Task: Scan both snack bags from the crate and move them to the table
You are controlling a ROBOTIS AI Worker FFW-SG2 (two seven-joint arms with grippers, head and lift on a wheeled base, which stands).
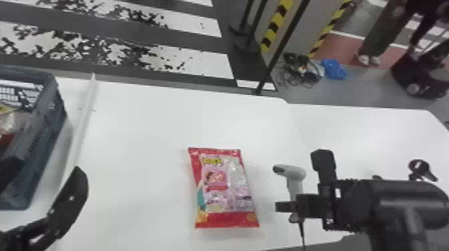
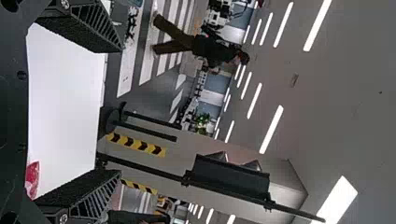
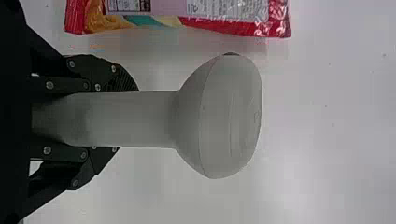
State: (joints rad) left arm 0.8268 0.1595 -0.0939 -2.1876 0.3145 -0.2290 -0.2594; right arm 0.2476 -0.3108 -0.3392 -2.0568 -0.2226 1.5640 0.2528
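Head view, twelve o'clock being away from the robot. Far left: blue-grey slatted plastic crate (image 1: 50,110), something yellow, red and clear inside (image 1: 8,125), likely the second snack bag. Beside it, the left gripper (image 2: 119,111), fingers spread, nothing between them; it lies at about nine o'clock from the bag on the table, well apart. Then that bag, a red-and-pink glossy snack bag (image 1: 223,188), flat on the white smooth-topped table (image 1: 140,133); long axis nearly twelve to six, leaning slightly to eleven and five. To its right, at three o'clock and near, the pale grey pistol-shaped handheld scanner (image 1: 294,173), so the bag lies at nine o'clock from the tool. Right gripper (image 3: 126,119) is the nearer one, closed about the scanner's handle. Head view gives the dark end of the scanner's nose aimed toward nine, bag side; right wrist view adds the handle between both fingers and small pale print panels along the bag's near edge. Judgement: putting the scanner back down on the table looks to be the step in hand; the move wants it set down right of the bag and let go. Cannot tell whether it has read.
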